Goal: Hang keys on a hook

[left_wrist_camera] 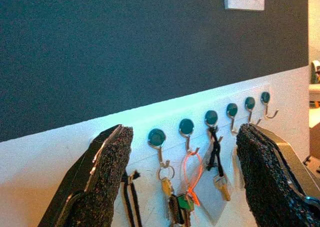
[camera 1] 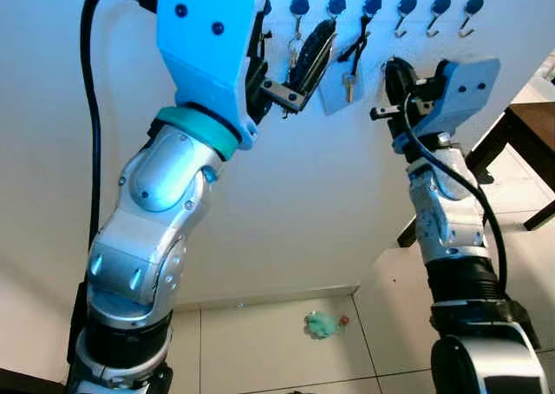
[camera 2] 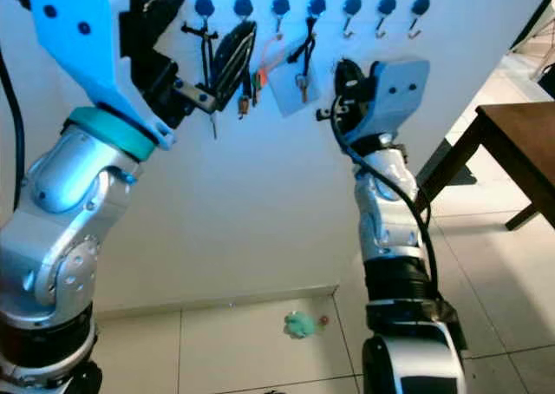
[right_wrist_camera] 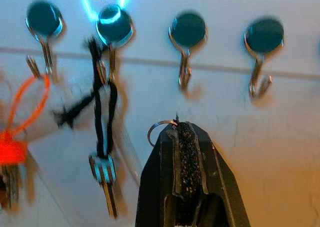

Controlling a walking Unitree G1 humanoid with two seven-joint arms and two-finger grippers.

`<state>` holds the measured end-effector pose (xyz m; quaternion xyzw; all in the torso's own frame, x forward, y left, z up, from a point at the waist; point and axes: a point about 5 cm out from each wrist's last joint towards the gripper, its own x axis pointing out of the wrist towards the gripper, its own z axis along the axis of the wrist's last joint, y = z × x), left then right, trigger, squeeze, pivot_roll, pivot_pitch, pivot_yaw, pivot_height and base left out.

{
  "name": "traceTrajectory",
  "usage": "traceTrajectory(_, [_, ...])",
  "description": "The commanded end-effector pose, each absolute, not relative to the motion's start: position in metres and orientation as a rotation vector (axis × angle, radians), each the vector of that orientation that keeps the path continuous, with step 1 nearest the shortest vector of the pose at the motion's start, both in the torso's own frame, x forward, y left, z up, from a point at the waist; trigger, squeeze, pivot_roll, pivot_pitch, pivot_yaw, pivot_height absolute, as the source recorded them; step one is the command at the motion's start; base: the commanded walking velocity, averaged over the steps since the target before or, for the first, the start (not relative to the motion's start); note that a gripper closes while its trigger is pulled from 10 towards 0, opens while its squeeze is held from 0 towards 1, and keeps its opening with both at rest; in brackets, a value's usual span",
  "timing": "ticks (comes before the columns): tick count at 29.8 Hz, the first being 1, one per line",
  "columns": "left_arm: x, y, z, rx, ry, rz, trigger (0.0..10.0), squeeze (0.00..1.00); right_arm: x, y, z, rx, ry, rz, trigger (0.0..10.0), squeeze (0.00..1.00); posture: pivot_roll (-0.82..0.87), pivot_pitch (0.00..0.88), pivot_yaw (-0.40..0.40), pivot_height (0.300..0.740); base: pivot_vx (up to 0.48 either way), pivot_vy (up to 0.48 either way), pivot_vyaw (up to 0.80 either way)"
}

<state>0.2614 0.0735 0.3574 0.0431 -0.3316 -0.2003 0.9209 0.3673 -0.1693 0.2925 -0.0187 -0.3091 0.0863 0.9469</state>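
Hooks point(right_wrist_camera: 186, 34) run along the wall above both raised grippers; six show in the left eye view, four in the right wrist view. Left gripper point(left_wrist_camera: 185, 187) is spread wide in front of three hanging key bunches. Right gripper point(right_wrist_camera: 184, 132) is pinched on one key ring point(right_wrist_camera: 156, 131), just under two bare hooks.

No text, label, brand or number can be read anywhere. The pale tag point(left_wrist_camera: 212, 207) hanging among the keys ahead of the left tool point(left_wrist_camera: 192, 187) looks blank, though it may be too blurred to tell.
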Motion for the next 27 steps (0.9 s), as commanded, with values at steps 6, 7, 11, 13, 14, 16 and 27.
traceTrajectory(6, [0.257, 0.073, 0.359, 0.094, -0.694, -0.414, 10.0, 0.00, 0.364, -0.167, 0.290, -0.054, -0.632, 0.187, 10.0, 0.00, -0.11, 0.112, 0.030, 0.740, 0.000, 0.000, 0.00])
traceTrajectory(7, [0.257, 0.073, 0.359, 0.094, -0.693, -0.415, 10.0, 0.00, 0.362, -0.166, 0.292, -0.065, -0.642, 0.196, 10.0, 0.00, -0.12, 0.112, 0.032, 0.740, 0.000, 0.000, 0.00])
traceTrajectory(11, [0.257, 0.073, 0.359, 0.093, -0.694, -0.417, 10.0, 0.00, 0.358, -0.164, 0.298, -0.100, -0.685, 0.206, 10.0, 0.00, -0.12, 0.111, 0.030, 0.740, 0.000, 0.000, 0.00])
traceTrajectory(13, [0.257, 0.073, 0.359, 0.093, -0.693, -0.418, 10.0, 0.00, 0.355, -0.164, 0.301, -0.130, -0.716, 0.195, 10.0, 0.00, -0.12, 0.111, 0.030, 0.740, 0.000, 0.000, 0.00])
traceTrajectory(14, [0.257, 0.072, 0.359, 0.092, -0.693, -0.418, 10.0, 0.00, 0.352, -0.164, 0.304, -0.160, -0.743, 0.179, 10.0, 0.00, -0.12, 0.118, 0.030, 0.740, 0.000, 0.000, 0.00])
traceTrajectory(16, [0.257, 0.072, 0.359, 0.092, -0.693, -0.419, 10.0, 0.00, 0.348, -0.165, 0.308, -0.193, -0.779, 0.144, 10.0, 0.00, -0.12, 0.119, 0.032, 0.740, 0.000, 0.000, 0.00])
traceTrajectory(27, [0.256, 0.071, 0.359, 0.091, -0.691, -0.431, 10.0, 0.00, 0.337, -0.164, 0.314, -0.283, -0.853, 0.072, 10.0, 0.00, -0.12, 0.124, 0.037, 0.740, 0.000, 0.000, 0.00])
